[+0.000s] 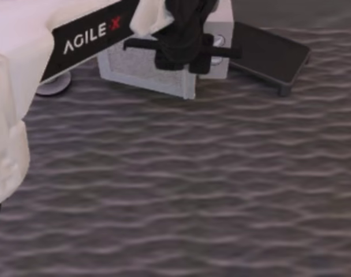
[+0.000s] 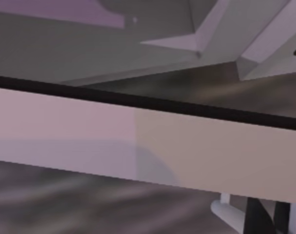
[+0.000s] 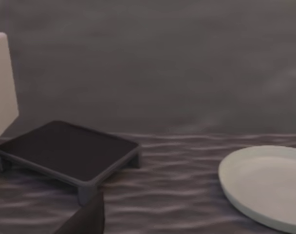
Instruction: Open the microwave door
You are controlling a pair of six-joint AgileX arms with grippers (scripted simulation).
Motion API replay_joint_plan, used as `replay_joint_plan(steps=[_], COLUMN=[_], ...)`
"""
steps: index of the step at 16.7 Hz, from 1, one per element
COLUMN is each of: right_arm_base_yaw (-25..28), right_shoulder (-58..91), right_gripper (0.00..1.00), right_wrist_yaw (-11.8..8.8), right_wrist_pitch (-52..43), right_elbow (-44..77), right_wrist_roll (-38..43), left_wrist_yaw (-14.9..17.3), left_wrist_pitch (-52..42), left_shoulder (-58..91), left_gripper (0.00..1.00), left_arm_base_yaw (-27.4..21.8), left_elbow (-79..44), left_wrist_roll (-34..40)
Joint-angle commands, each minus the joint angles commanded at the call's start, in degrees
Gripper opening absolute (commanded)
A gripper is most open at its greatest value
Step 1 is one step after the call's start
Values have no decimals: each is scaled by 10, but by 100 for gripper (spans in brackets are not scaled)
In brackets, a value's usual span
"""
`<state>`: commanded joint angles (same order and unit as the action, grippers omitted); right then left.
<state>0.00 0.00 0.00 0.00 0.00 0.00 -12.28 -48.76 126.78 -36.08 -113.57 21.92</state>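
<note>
Rippled grey worktop (image 1: 181,190) carries the boxy light grey microwave (image 1: 224,34); its speckled mesh-windowed door (image 1: 149,72) stands ajar under my black left pincer (image 1: 181,55), whose opening I cannot tell.

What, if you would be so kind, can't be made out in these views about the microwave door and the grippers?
- Top view: the left gripper covers the microwave door's free edge, so contact there stays hidden; the door looks swung out slightly.
- Top view: the microwave is cut off by the picture's edge and by the arm.
- Left wrist view: only close-up panels, no fingers visible.
- Right gripper: only a dark fingertip in view; its wrist view shows a black tray and white plate.
</note>
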Motion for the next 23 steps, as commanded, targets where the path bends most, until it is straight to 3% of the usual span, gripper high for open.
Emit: replay_joint_plan(steps=[12, 23], right_arm_base_yaw=[0, 0], right_shoulder=[0, 0], right_gripper=[100, 100], right_wrist_yaw=[0, 0], right_wrist_pitch=[0, 0], right_elbow=[0, 0], right_wrist_roll=[0, 0], left_wrist_yaw=[32, 33], left_wrist_pitch=[47, 47], left_shoulder=[-58, -58], left_gripper=[0, 0], left_arm_base_yaw=[9, 9], left_elbow=[93, 93], left_wrist_roll=[-62, -62])
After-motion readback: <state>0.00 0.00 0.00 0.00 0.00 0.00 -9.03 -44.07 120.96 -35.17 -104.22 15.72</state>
